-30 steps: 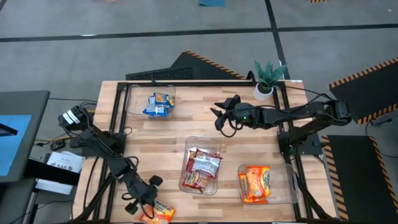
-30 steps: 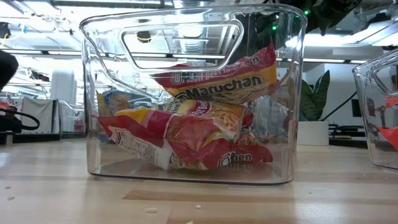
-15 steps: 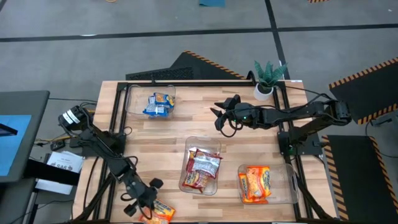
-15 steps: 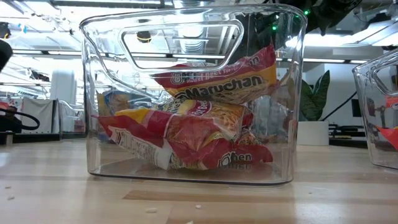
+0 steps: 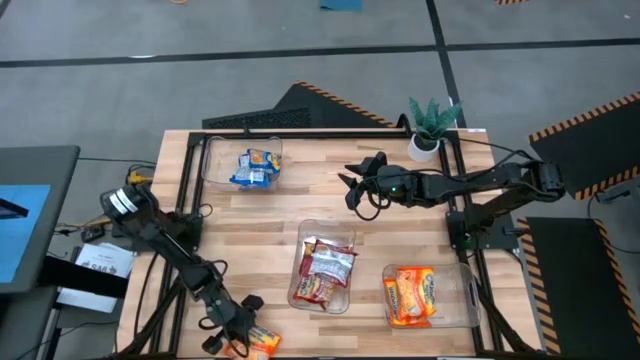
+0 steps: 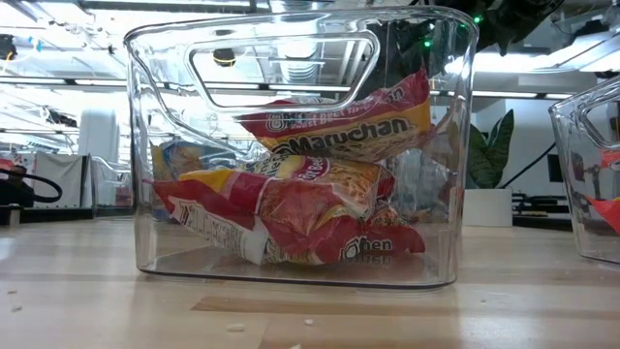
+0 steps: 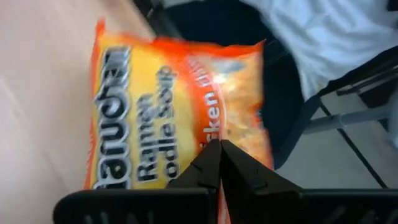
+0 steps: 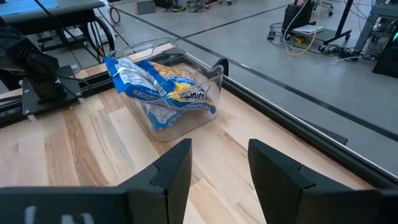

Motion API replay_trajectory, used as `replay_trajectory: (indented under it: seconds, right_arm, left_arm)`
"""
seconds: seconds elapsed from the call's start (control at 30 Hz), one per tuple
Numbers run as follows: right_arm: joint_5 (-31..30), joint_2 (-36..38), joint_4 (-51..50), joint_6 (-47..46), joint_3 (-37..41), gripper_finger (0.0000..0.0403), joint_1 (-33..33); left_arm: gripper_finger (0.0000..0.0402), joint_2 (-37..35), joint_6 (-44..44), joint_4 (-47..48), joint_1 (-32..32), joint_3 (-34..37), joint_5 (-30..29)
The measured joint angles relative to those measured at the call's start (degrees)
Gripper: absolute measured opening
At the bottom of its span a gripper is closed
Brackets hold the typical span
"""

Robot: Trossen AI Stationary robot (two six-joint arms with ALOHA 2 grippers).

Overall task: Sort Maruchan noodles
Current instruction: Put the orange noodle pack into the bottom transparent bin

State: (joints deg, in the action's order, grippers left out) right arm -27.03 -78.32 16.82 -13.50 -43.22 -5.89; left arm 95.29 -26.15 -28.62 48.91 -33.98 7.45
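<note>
An orange Maruchan packet [image 5: 260, 346] lies flat at the table's near-left corner. In the left wrist view the packet [image 7: 155, 112] has part of it past the table edge. My left gripper [image 5: 237, 334] is down on it, shut [image 7: 219, 149]. My right gripper [image 5: 354, 186] waits open above the table's far middle, its fingers [image 8: 217, 168] pointing toward the far-left bin of blue packets [image 8: 165, 93]. Red-brown packets [image 6: 310, 194] fill the middle bin [image 5: 322, 270]. Orange packets sit in the near-right bin [image 5: 412, 296]. My left gripper comes down on the orange packet from above, at a slant. Its shut fingertips [image 7: 211, 163] meet the packet's printed face [image 7: 205, 118]. The packet lies flat on the table, one side over the edge. Whether wrapper is nipped between the tips, I cannot tell.
A potted plant [image 5: 432, 125] stands at the far-right corner. Black frame rails [image 5: 185, 220] run along the table's sides. Bare wood [image 5: 250, 240] lies between the three clear bins. Cables and a box [image 5: 95, 262] sit off the table's left side.
My left arm has reached farther toward the table's near edge, and its gripper has shifted a little toward the orange packet at the corner. The arm's dark shape has left the low view's left side.
</note>
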Motion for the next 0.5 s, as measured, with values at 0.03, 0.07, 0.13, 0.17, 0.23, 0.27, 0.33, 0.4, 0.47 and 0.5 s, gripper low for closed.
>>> replay_trajectory:
  seconds: [0.03, 0.07, 0.13, 0.17, 0.23, 0.27, 0.33, 0.4, 0.47, 0.5]
  right_arm:
    - [0.0, 0.0, 0.0, 0.0, 0.0, 0.0182, 0.0]
    - [0.0, 0.0, 0.0, 0.0, 0.0, 0.0182, 0.0]
    - [0.0, 0.0, 0.0, -0.1, 0.0, 0.0182, 0.0]
    - [0.0, 0.0, 0.0, -0.1, 0.0, 0.0182, 0.0]
    - [0.0, 0.0, 0.0, -0.1, 0.0, 0.0182, 0.0]
    - [0.0, 0.0, 0.0, -0.1, 0.0, 0.0182, 0.0]
    - [0.0, 0.0, 0.0, -0.1, 0.0, 0.0182, 0.0]
    - [0.0, 0.0, 0.0, -0.1, 0.0, 0.0182, 0.0]
    - [0.0, 0.0, 0.0, -0.1, 0.0, 0.0182, 0.0]
    - [0.0, 0.0, 0.0, -0.1, 0.0, 0.0182, 0.0]
  left_arm:
    - [0.0, 0.8, -0.1, -0.2, 0.0, 0.0, -0.1]
    - [0.0, 1.4, -0.1, -0.9, 0.0, 0.0, -0.2]
    - [0.0, 2.0, 0.2, -1.7, 0.0, 0.0, -0.2]
    - [0.0, 2.1, 0.2, -1.8, 0.0, 0.0, -0.2]
    - [0.0, 2.0, 0.3, -1.2, -0.2, 0.0, -0.2]
    - [0.0, 1.8, 0.3, -0.2, -0.4, 0.0, -0.2]
    - [0.0, 1.2, 0.3, 3.4, -1.1, 0.0, -1.3]
    - [0.0, 0.3, 0.4, 8.7, -1.9, 0.0, -3.5]
    - [0.0, -1.5, 0.4, 13.8, -3.0, -0.2, -6.2]
    - [0.0, -2.7, 0.8, 16.5, -3.5, -0.2, -7.4]
